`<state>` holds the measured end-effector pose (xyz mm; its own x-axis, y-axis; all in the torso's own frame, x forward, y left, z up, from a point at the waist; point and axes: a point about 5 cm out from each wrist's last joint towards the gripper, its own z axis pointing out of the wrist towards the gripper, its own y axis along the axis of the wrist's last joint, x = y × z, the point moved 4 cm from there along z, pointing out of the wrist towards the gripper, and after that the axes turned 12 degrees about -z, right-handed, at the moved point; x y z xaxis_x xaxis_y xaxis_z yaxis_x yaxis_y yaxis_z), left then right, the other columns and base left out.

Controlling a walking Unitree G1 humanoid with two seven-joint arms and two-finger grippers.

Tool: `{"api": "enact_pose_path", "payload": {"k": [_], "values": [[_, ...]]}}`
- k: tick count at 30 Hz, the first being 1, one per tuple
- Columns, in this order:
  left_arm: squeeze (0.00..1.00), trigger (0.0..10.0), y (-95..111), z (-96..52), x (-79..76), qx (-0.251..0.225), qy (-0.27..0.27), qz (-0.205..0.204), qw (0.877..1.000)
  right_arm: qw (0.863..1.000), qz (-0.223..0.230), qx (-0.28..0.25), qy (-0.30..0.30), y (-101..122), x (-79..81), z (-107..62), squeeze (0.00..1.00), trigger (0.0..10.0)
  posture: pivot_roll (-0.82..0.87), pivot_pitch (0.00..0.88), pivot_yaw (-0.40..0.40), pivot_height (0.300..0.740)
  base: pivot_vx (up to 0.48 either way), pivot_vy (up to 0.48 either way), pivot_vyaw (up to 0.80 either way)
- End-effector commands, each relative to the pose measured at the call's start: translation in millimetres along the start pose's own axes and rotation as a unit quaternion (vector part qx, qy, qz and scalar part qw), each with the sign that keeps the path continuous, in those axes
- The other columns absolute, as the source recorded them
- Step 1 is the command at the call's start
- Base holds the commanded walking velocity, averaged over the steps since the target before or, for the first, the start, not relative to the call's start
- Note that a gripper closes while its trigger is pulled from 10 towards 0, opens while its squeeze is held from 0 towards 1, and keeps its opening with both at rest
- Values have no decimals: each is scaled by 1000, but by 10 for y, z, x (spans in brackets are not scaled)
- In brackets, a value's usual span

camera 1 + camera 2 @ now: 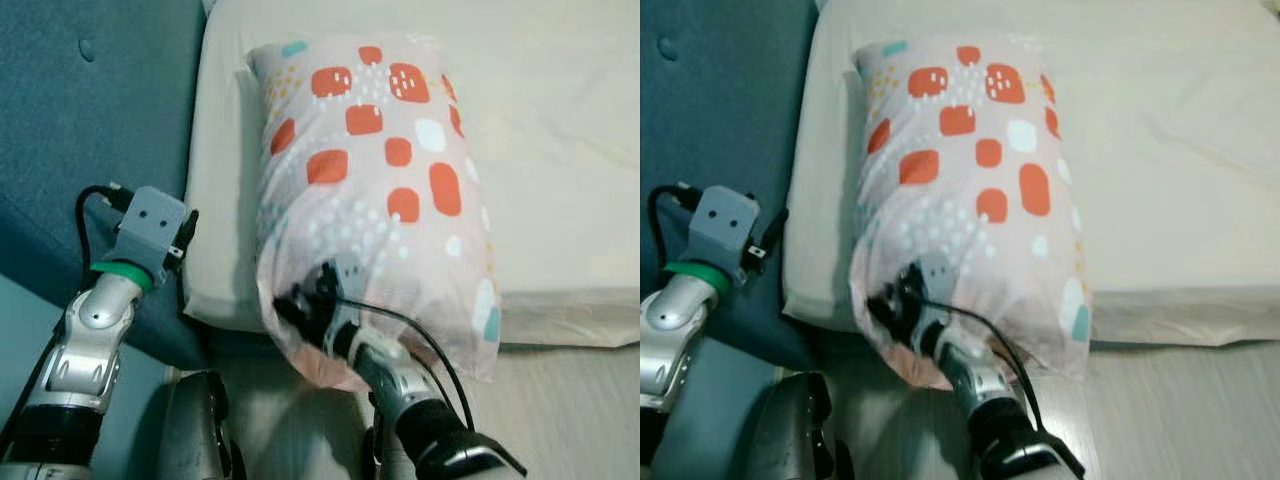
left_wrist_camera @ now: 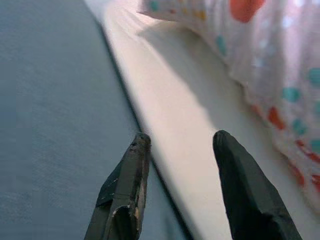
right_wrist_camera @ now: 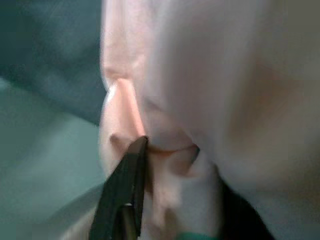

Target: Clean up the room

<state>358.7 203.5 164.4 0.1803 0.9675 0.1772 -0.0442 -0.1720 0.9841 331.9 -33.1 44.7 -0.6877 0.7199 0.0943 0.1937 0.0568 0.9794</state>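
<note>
At the pillow's (image 1: 375, 190) near end on the bed (image 1: 560, 150), the right gripper (image 1: 305, 300) stood open against its fabric; beside the teal headboard (image 1: 90, 110), the left gripper (image 2: 180, 150) hung with jaws spread, empty.

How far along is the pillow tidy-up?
Done: the patterned pillow already lies mostly on the cream mattress. In hand: the right pincer is open at the pillow's near end, which overhangs the edge. The left pincer hovers open over the mattress edge. Left: backing away.
</note>
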Motion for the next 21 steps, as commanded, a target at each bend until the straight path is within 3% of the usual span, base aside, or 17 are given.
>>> {"api": "enact_pose_path", "payload": {"k": [1, 2, 4, 6, 7, 8, 10, 11, 12, 13, 14, 15, 19, 21], "values": [[0, 10000, -171, -68, 29, 39, -2, -55, 998, 999, -40, 6, 4, -101, -39, -157, 0, 10000, -27, 154, 57, 565, 0, 0, 0], [0, 10000, -185, -78, -9, 46, -15, -81, 996, 997, -80, -15, 20, -72, 19, -206, 0, 10000, -27, 154, 57, 565, 0, 0, 0], [0, 10000, -185, -81, -14, 47, -17, -83, 995, 996, -85, -17, 22, -72, 28, -210, 0, 10000, -27, 154, 57, 565, 0, 0, 0], [0, 10000, -137, -56, -189, 45, -49, -145, 987, 992, -82, -90, 14, 130, 48, -332, 0, 10000, -48, 149, 60, 565, 0, 0, 0], [0, 10000, -92, -34, -293, 40, -67, -169, 983, 989, -93, -116, 2, 223, 28, -390, 149, 10000, -56, 145, 61, 565, 0, 0, 0], [0, 10000, -47, -14, -379, 34, -83, -187, 978, 986, -95, -135, -6, 299, 11, -426, 1000, 10000, -62, 142, 64, 565, 0, 0, 0], [0, 10000, -21, -3, -421, 31, -90, -194, 976, 985, -95, -141, -11, 331, -2, -434, 1000, 10000, -62, 142, 64, 565, 0, 0, 0], [129, 10000, 15, 19, -464, 26, -96, -203, 974, 983, -100, -151, -13, 397, -12, -440, 1000, 10000, -71, 133, 65, 565, 0, 0, 0], [129, 10000, 35, 32, -486, 24, -99, -208, 973, 982, -101, -157, -14, 439, -15, -442, 1000, 10000, -71, 133, 65, 565, 0, 0, 0], [310, 10000, 62, 43, -500, 22, -104, -215, 971, 980, -102, -167, -17, 504, -18, -457, 1000, 10000, -74, 130, 64, 565, 0, 0, 0], [612, 10000, 87, 51, -505, 21, -107, -223, 969, 979, -104, -176, -19, 559, -18, -476, 1000, 10000, -74, 130, 64, 565, 0, 0, 0], [1000, 10000, 111, 57, -503, 21, -111, -239, 965, 976, -110, -185, -30, 620, -43, -512, 1000, 10000, -72, 131, 63, 565, 0, 0, 0], [1000, 10000, 160, 53, -506, 22, -121, -270, 955, 968, -135, -200, -69, 725, -140, -611, 1000, 10000, -72, 132, 63, 565, 0, 0, 0], [1000, 10000, 205, 44, -534, 23, -130, -303, 944, 958, -156, -212, -111, 805, -227, -716, 1000, 10000, -74, 132, 65, 565, 0, 0, 0]]}}
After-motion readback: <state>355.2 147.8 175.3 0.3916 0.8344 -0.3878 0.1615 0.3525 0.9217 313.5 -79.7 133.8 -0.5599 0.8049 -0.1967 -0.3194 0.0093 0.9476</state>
